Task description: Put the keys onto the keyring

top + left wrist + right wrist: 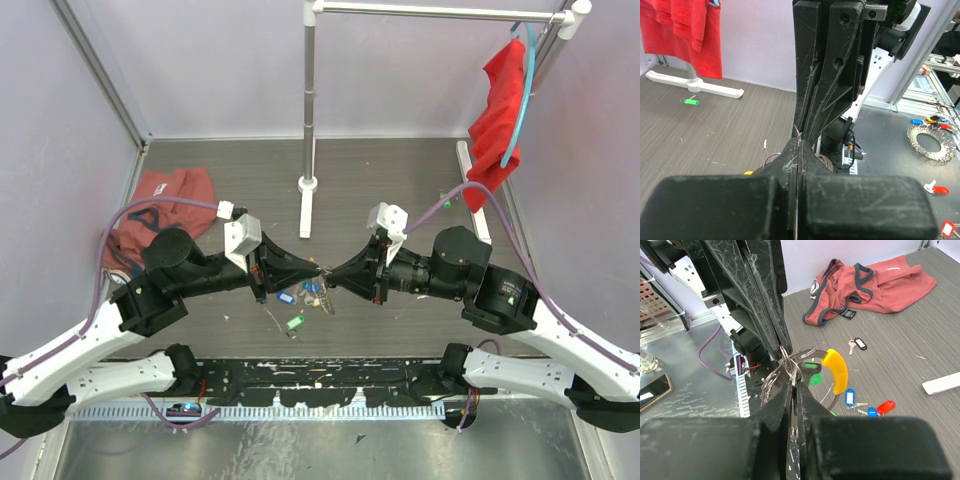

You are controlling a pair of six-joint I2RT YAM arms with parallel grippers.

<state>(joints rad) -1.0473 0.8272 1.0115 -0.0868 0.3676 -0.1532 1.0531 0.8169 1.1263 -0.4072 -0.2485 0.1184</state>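
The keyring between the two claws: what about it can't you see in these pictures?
Right wrist view: the keyring shows its yellow section, but the right gripper hides with its own fingers what metal it pinches, key or ring.
Left wrist view: the left gripper's fingers block the ring; only slivers show.
Top view: ring too small, covered where the left gripper meets the right.
Nowhere: whether any key is threaded on.

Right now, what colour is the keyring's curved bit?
The curved bit is yellow, clearest in the right wrist view.
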